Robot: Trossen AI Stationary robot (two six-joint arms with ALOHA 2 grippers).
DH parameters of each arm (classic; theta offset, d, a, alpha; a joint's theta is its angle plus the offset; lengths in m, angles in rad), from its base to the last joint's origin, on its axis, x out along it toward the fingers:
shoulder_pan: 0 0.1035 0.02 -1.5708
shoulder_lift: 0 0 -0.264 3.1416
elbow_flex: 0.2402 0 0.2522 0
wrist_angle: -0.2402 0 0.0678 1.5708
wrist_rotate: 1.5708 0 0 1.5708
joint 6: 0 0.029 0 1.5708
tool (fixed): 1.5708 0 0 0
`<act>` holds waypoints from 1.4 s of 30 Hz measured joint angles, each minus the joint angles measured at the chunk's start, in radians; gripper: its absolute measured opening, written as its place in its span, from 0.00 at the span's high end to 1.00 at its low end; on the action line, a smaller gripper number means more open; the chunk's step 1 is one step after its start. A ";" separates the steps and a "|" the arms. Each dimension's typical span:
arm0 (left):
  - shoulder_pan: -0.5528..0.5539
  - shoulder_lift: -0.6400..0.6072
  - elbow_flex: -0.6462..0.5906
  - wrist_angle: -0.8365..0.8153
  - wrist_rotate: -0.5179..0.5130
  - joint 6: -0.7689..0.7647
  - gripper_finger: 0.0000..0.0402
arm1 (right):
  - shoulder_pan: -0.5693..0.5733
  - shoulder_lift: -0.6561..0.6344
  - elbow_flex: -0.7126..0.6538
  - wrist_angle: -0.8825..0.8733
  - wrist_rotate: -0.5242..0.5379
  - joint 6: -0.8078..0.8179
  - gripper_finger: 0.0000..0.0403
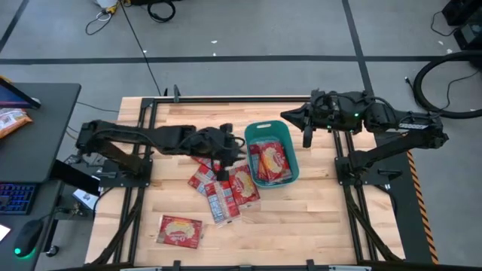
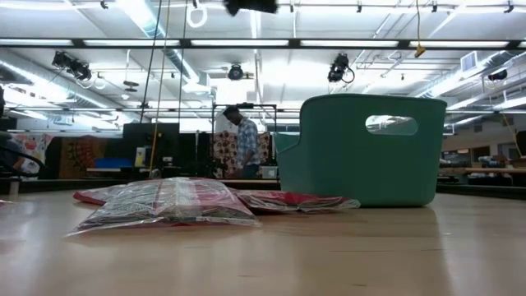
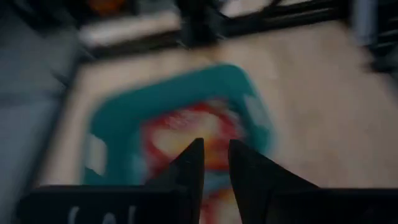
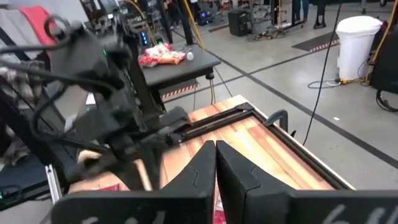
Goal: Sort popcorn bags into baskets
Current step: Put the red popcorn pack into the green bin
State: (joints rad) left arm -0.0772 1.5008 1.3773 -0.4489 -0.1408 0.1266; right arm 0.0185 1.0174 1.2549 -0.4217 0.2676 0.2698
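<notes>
The left gripper (image 1: 223, 167) hung over the middle of the table (image 1: 316, 218), just at the 9 o'clock side of the teal basket (image 1: 294, 170) and above the loose pile of popcorn bags (image 1: 226, 192). In the left wrist view its two dark fingers (image 3: 189, 168) stood a narrow gap apart with nothing between them; the gripper (image 3: 215, 163) pinched no bag and pointed down toward the basket (image 3: 112, 118), where red and yellow packets (image 3: 186, 127) lay inside. The fingertips did not touch the pile below.

The right gripper (image 1: 307, 139) waited at the 12 o'clock end of the basket, above the table and clear of it. In the right wrist view its fingers (image 4: 199, 168) were pressed together, holding nothing.

The basket sat right of the table's centre, its long side running from 12 to 6 o'clock, with popcorn bags in it (image 1: 271, 159) stacked flat. From the low view, the basket (image 2: 370, 152) stood upright with its handle cutout (image 2: 391, 125) facing the camera, and the pile of bags (image 2: 173, 201) lay flat on the table beside it. One more popcorn bag (image 1: 180, 229) lay alone toward 7 o'clock, well apart from the pile. An orange snack bag (image 1: 9, 120) rested on the dark side desk (image 1: 45, 128) at 9 o'clock. A person (image 2: 244, 141) stood in the room far behind the table.
</notes>
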 joint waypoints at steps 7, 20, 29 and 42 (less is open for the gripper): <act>-0.043 -0.044 0.000 -0.278 0.219 -0.315 0.83 | 0.000 0.105 0.000 0.007 -0.042 0.000 0.96; -0.256 -0.049 -0.001 -0.436 0.179 -0.465 0.84 | 0.045 0.288 0.000 0.056 -0.262 0.109 0.96; -0.279 -0.157 -0.112 -0.436 0.165 -0.460 0.87 | 0.183 0.348 0.000 0.091 -0.136 0.219 0.96; -0.423 -0.274 -0.252 -0.362 0.115 -0.596 0.93 | 0.321 0.644 0.319 -0.100 -0.056 0.276 0.96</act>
State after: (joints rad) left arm -0.5003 1.2266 1.1249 -0.8106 -0.0254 -0.4694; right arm 0.3400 1.6618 1.5734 -0.5222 0.2121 0.5457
